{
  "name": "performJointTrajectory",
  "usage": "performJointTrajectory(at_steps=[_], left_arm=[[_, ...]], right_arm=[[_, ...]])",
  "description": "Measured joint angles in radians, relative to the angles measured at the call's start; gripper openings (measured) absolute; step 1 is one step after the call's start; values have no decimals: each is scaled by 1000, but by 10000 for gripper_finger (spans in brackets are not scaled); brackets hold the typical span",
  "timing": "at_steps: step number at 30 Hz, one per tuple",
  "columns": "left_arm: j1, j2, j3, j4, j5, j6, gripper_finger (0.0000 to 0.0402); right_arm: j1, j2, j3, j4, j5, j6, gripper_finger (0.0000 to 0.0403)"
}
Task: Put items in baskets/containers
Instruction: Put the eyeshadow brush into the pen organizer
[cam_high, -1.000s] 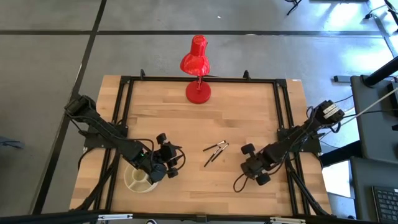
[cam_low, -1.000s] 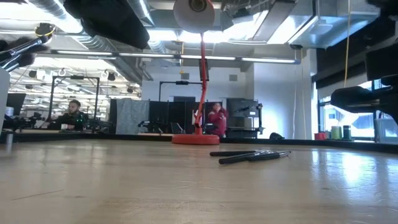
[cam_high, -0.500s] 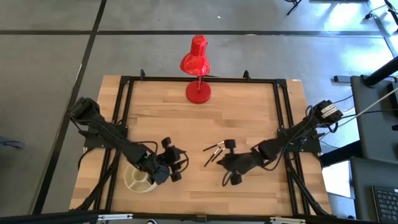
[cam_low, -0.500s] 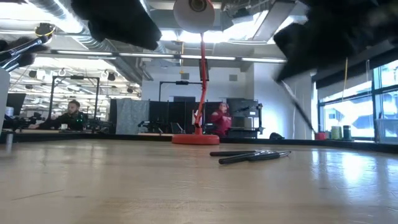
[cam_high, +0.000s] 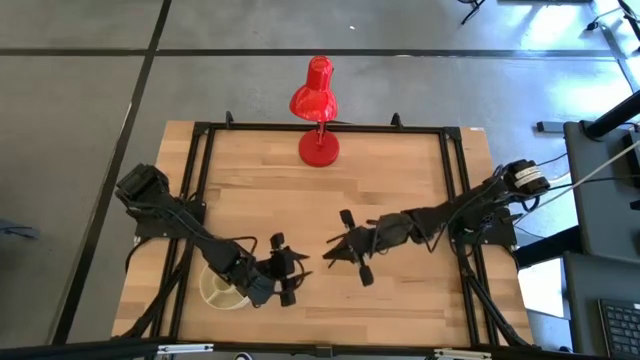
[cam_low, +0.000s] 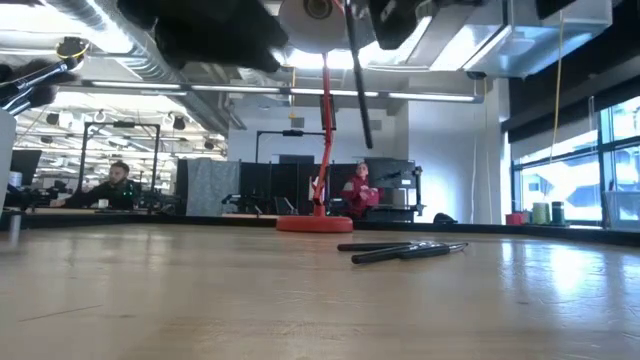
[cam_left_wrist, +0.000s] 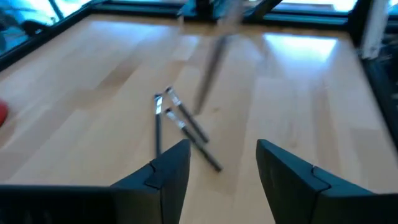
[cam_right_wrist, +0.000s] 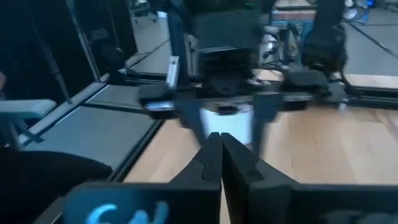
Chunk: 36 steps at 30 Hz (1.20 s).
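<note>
Brushes (cam_high: 345, 243) lying loose mid-table, small cluster, more clearly seen in left wrist view (cam_left_wrist: 180, 124) and low view (cam_low: 400, 250). Dish (cam_high: 215, 290) at near left edge, mostly hidden under my left arm. My right gripper (cam_high: 335, 248) over brushes, fingers (cam_right_wrist: 211, 155) pressed together, a thin brush between them. My left gripper (cam_high: 295, 272) just right of dish, aimed toward brushes, fingers (cam_left_wrist: 171, 168) spread apart, empty. Red lamp (cam_high: 318, 110) at far edge.
</note>
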Motion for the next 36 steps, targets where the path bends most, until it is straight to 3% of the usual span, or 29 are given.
performJointTrajectory(at_steps=[9,13,21,26,36], left_arm=[[19,0,1,197,-9,126,198],[32,0,1,222,-80,150,198],[31,0,1,380,-121,383,196],[32,0,1,471,-127,466,161],[54,0,1,474,-102,461,49]], right_arm=[[-44,0,0,106,-13,18,1],[-41,0,0,139,-52,17,0],[-39,0,0,139,-51,13,0],[-38,0,0,136,-51,11,0],[-38,0,0,137,-52,9,0]])
